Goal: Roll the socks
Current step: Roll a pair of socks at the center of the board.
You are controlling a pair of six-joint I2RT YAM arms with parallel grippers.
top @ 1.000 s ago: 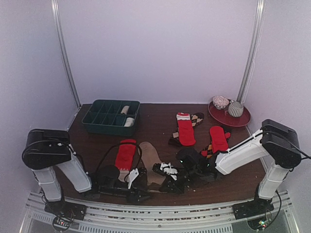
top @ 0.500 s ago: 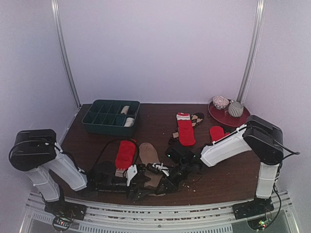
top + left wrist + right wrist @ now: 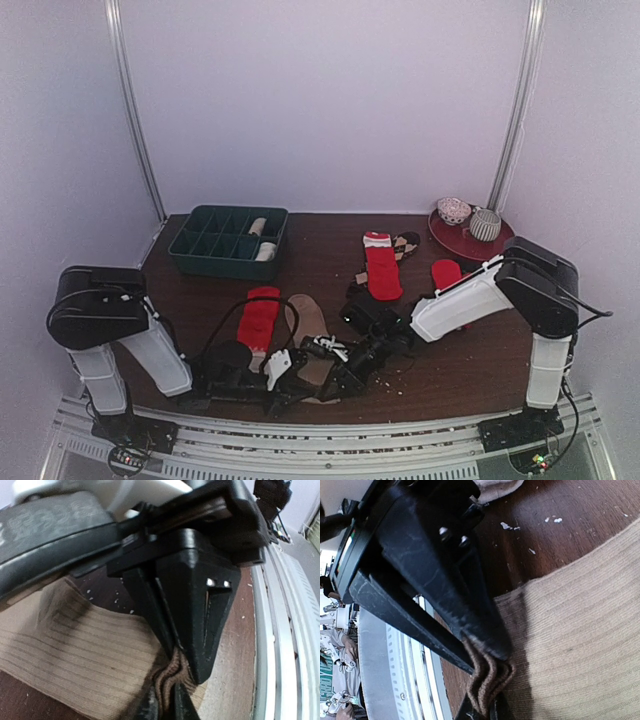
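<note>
step: start of roll | tan sock (image 3: pixel 308 318): lay flat near front table (image 3: pixel 450 370) edge, beside red sock (image 3: pixel 258 318) | left gripper (image 3: pixel 169 682): clamped on bunched near end | right gripper (image 3: pixel 487 677): clamped same end | tip: probably needed both wrists turning together, fold tight

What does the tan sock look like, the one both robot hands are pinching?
The tan ribbed fabric sock lies flat on the dark wooden table, near the front edge, beside a red sock. Its near end is bunched into folds, pinched by the left gripper and the right gripper, both shut on it.
</note>
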